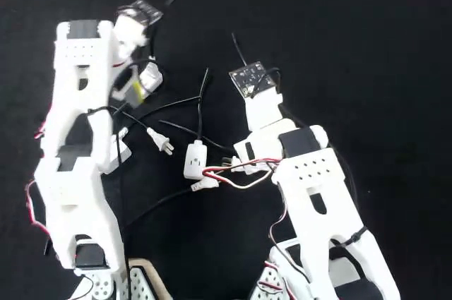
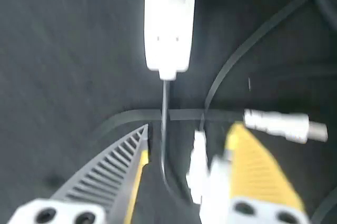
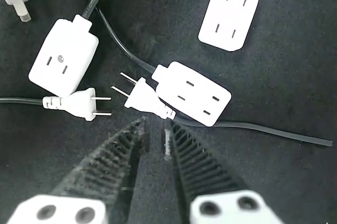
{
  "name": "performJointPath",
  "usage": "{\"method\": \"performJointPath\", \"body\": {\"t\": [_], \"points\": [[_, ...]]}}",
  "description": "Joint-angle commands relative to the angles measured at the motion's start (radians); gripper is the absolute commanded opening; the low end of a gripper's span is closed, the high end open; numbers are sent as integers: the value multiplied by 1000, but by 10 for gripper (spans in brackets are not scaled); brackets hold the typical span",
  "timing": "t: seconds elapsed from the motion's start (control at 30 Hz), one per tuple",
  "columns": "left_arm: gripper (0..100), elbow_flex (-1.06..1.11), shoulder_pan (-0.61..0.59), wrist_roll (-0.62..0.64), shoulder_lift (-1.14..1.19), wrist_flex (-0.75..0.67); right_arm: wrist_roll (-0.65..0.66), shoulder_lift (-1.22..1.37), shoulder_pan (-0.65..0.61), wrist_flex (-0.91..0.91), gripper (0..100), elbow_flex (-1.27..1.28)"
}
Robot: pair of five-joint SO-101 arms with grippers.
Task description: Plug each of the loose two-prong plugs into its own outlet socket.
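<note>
Reading left claw (image 2: 190, 129) as part open, straddling a thin black cord (image 2: 164, 124) without clamping it. Tracing that cord to a white outlet block (image 2: 168, 23) lying flat just past the claw. Noting a blurred white piece (image 2: 199, 166) sitting against the yellow finger (image 2: 258, 171); not managing to tell what it is or whether it is gripped. Spotting a loose plug (image 2: 284, 126) lying on the table (image 2: 63, 50) just beside that finger, apart from the white outlet block, not plugged in.

Reading right claw (image 3: 155, 129) as narrowly open, gripping nothing, hovering over the table. Seeing the near plug (image 3: 146, 99) just ahead of it, body touching one end of a three-way outlet (image 3: 195, 93), prongs pointing away from it and bare. Seeing a second plug (image 3: 79, 103) close beside, prongs aiming at the near plug without touching, also unplugged. Placing a grounded outlet (image 3: 63, 58) just beside the second plug, and a spare outlet (image 3: 231, 10) well apart beyond the three-way outlet, all sockets showing empty.

Checking from above: finding the left arm (image 1: 78, 138) and right arm (image 1: 311, 180) flanking a tangle of cords (image 1: 201, 102), with a centre plug (image 1: 162, 143) and centre outlet (image 1: 195, 159) lying between them, near each other but not mated.
</note>
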Motion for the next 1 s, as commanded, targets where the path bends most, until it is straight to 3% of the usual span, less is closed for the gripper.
{"method": "performJointPath", "body": {"t": [0.0,0.13,0.27,0.43,0.7,0.97], "points": [[117,-28,-58,-58,-55,120,11,2,14,-12,49,-4],[107,186,-105,-178,-81,115,11,2,14,-12,49,-4],[107,387,-139,-206,-176,63,11,2,14,-14,50,-4],[125,624,-140,-206,-459,2,11,2,14,-14,50,-4],[127,1159,-16,-206,-965,-196,11,2,14,-11,50,-4],[128,1319,1,-203,-902,-505,11,2,14,-8,50,-4]]}}
